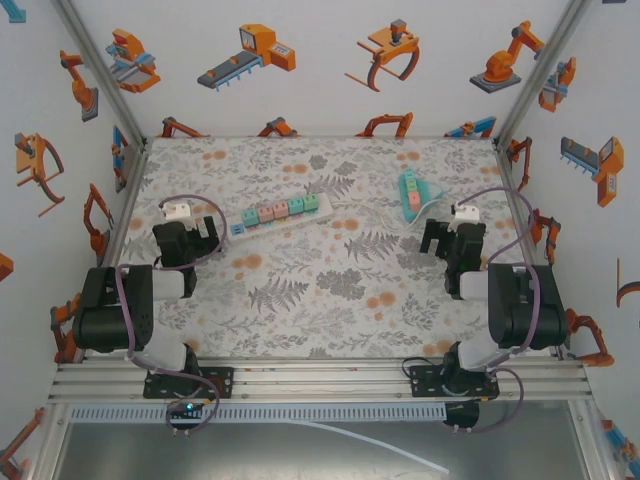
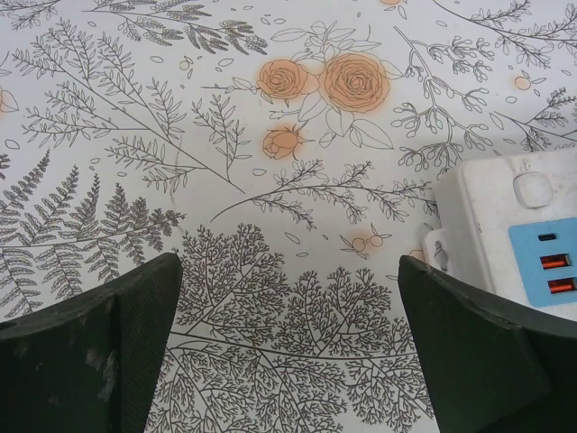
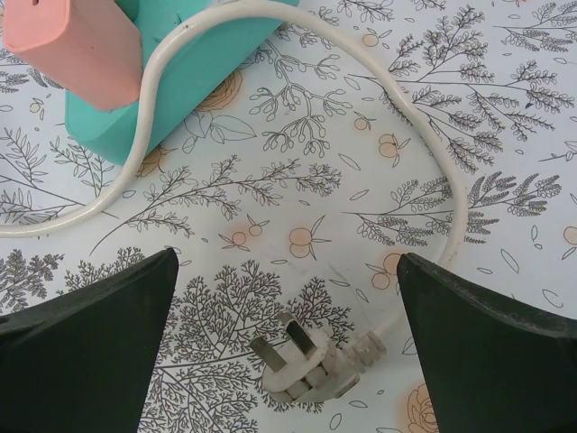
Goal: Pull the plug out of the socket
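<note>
Right wrist view: right claw [image 3: 287,263] spread wide, an unplugged white plug [image 3: 311,365] lying within its gap, teal socket [image 3: 209,63] ahead-left; left claw [image 2: 288,263] likewise spread.

Between the spread fingers of the left hand [image 2: 287,307] the bench [image 2: 135,135] lay bare, with the end of the white power strip [image 2: 505,225] just beside the right finger. Between the parted fingers of the right hand [image 3: 287,307] a loose white plug [image 3: 306,365] lay in the way. Its cord [image 3: 455,180] looped far and left to the teal socket block [image 3: 194,68], which carried the pink plug [image 3: 77,45].
</note>
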You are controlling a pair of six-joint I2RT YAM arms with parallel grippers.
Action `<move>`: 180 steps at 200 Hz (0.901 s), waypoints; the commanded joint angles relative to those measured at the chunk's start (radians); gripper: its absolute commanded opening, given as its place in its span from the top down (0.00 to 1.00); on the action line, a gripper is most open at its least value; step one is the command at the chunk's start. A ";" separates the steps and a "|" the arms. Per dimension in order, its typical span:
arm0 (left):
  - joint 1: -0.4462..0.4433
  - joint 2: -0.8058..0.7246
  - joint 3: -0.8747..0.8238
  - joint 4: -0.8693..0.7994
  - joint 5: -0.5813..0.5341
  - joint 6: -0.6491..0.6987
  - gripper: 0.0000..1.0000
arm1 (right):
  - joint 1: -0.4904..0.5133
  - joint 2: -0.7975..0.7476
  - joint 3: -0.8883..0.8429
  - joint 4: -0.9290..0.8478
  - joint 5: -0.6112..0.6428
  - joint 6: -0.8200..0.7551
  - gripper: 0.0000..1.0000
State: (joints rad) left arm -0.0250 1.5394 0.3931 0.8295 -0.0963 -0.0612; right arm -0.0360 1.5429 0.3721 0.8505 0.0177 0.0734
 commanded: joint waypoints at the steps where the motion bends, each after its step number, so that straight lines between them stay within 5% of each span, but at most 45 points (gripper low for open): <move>1: -0.001 0.001 0.018 -0.003 0.001 0.017 0.03 | -0.004 0.001 0.014 0.023 0.003 -0.013 0.01; 144: 0.002 -0.002 0.017 -0.004 0.030 0.023 0.03 | -0.004 -0.010 -0.001 0.040 -0.036 -0.027 0.01; 180: -0.001 -0.034 -0.009 0.017 0.044 0.033 0.03 | -0.005 -0.211 -0.020 -0.111 0.024 0.015 0.01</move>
State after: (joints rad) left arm -0.0250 1.5394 0.3931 0.8299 -0.0772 -0.0525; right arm -0.0360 1.4929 0.3614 0.8249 -0.0101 0.0597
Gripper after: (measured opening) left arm 0.972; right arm 0.993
